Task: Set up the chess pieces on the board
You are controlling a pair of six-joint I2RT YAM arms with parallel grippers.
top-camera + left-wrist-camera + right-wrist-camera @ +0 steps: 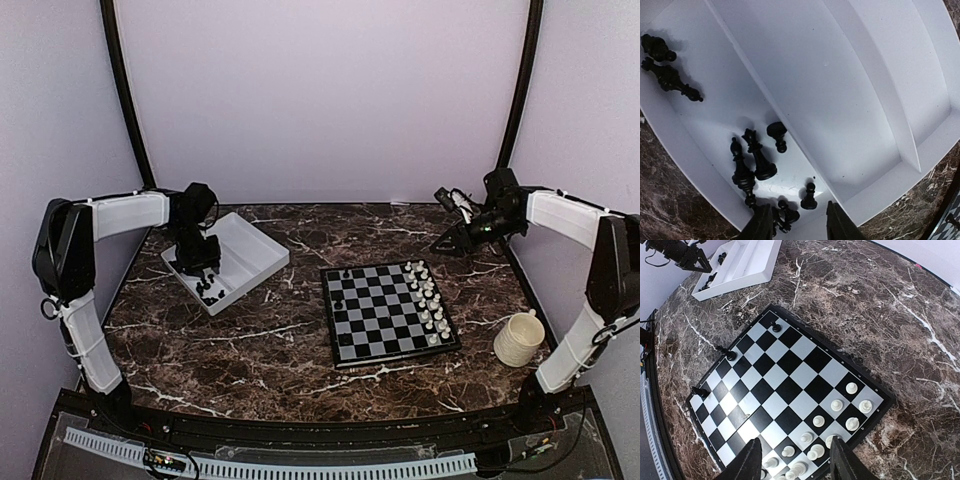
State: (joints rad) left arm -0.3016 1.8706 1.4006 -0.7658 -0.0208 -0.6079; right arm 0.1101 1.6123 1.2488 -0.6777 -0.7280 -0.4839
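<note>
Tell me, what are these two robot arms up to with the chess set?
They are laying out a game on the board. The left gripper hovers open over a white tray, just above the black chess pieces lying loose in one compartment. The right gripper hangs open and empty above the board. White pieces stand in two rows along one side; only three black ones stand opposite.

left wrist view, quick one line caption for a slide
Left fingers hover open over black chess pieces scattered in one compartment of the white tray.
</note>
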